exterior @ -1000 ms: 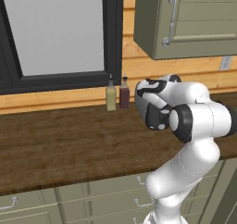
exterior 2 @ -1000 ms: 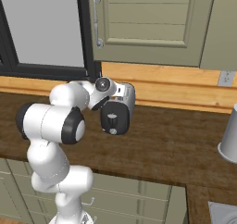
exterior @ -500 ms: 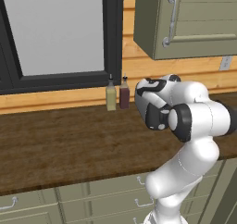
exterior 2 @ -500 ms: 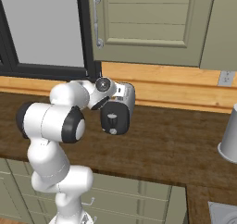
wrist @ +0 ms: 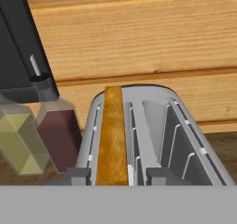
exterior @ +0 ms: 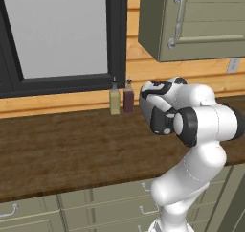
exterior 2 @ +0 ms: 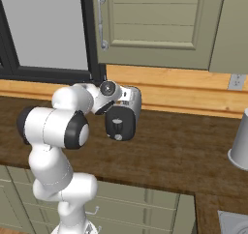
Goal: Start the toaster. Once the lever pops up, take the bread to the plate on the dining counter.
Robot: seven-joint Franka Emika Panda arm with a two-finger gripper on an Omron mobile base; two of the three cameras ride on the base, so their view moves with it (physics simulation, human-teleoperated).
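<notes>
The silver-grey toaster [wrist: 139, 130] stands at the back of the wood-topped counter [exterior 2: 184, 151], against the wooden wall. Its black end panel [exterior 2: 119, 123] carries small light knobs. One bread slice [wrist: 112, 135] stands upright in the left slot, its brown crust edge facing me; the right slot is empty. My gripper [wrist: 119, 177] hangs just above the slots and is open. Its fingertips [wrist: 78, 176] straddle the top of the slice without touching it. In the left base view my arm hides most of the toaster. The plate and the dining counter are out of view.
Two small bottles, one olive-yellow [exterior: 115, 99] and one dark red [exterior: 128, 97], stand just left of the toaster. A wall cabinet [exterior 2: 155, 25] hangs overhead and a dark-framed window [exterior: 57, 34] is to the left. A grey cylinder [exterior 2: 240, 146] stands at the right.
</notes>
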